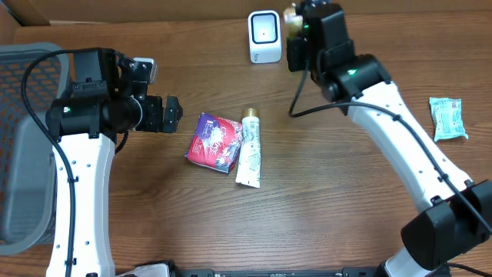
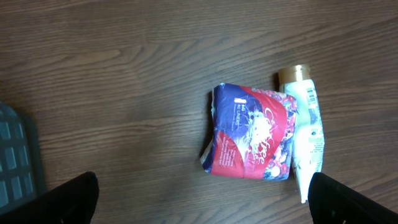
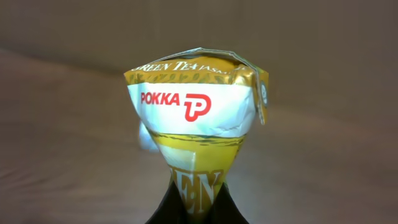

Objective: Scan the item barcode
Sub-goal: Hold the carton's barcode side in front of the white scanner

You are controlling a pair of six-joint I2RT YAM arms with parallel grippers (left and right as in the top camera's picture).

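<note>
Your right gripper [image 3: 198, 210] is pinched tight on the bottom of a yellow and white Pokka green tea pack [image 3: 196, 118], and its folded top fills the wrist view. From overhead you can see that pack [image 1: 290, 15] held up at the far edge of the bench [image 1: 323, 200], just beside the white scanner [image 1: 264, 36] standing there; you cannot tell whether a barcode faces the scanner. Your left gripper [image 2: 205, 208] is spread wide and holds nothing, hovering above the wood just to the left of a purple and red packet [image 2: 252, 132]. That packet lies flat near the middle of the bench, touching a white tube [image 2: 306, 124] with a gold cap on its right side. A pale green packet [image 1: 447, 118] lies well apart by the right edge, and a grey basket [image 1: 19, 154] sits at the left.
</note>
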